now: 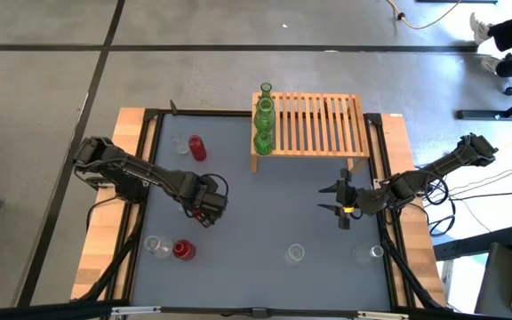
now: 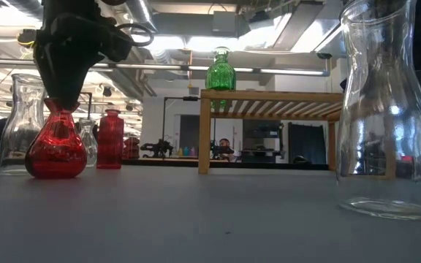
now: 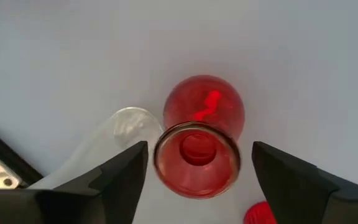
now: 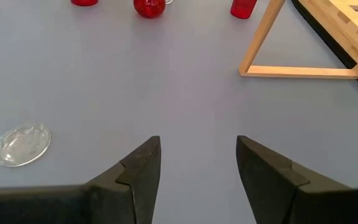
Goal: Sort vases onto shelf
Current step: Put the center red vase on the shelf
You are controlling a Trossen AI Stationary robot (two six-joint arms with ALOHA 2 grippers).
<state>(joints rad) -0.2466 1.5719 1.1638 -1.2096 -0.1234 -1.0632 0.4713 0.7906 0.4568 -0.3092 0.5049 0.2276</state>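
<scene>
Here, the left gripper (image 3: pixel 197 165) is being held directly above a squat red vase (image 3: pixel 199 142) near the middle of the table's left side, its fingers (image 3: pixel 120 174) spread to either side of the vase's rim and not touching it. A clear vase (image 3: pixel 114 134) is standing just beside the red one, toward the table's left edge. In the low view the gripper (image 2: pixel 63 91) is seen hanging right over the red vase's mouth (image 2: pixel 55 142).

The right gripper (image 4: pixel 197 165) is being kept near the right edge of the table, its fingers parted with nothing between them (only bare table surface is showing there). A clear vase (image 4: pixel 22 144) is standing near it.

The shelf (image 1: pixel 318 124) is placed at the back edge, right of the middle, and green vases (image 1: pixel 263 120) are lined up along its left end. A taller red vase (image 1: pixel 197 148) is standing by a clear one at the back left. Two more clear vases (image 1: pixel 295 254) are standing along the front edge.
</scene>
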